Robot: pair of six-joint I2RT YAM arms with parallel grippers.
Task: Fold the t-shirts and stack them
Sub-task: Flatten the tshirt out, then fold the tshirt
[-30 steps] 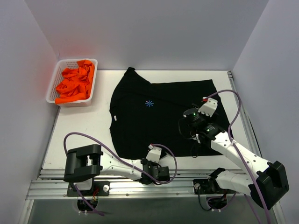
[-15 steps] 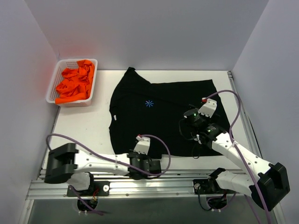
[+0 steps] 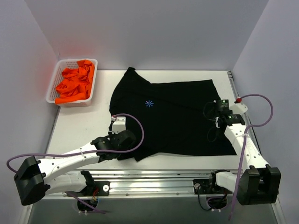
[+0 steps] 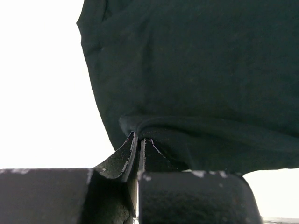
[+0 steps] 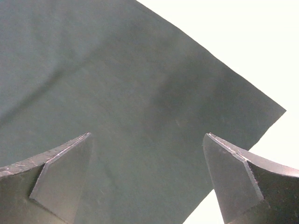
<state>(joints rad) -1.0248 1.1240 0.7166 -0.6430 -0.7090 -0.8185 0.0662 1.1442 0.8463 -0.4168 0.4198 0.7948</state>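
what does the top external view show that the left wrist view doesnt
Only the top external view: the white basket of orange t-shirts at the far left, the light-blue star mark, the right arm reaching over the shirt's right side, and the whole spread of the cloth. Only the left wrist view: the left fingers up close, pressed together on a bunched fold of the shirt's edge. Both: the black t-shirt lying on the white table.

Basket [image 3: 71, 103] w/ shirts [image 3: 74, 83] sits L of t-shirt [image 3: 173, 123].
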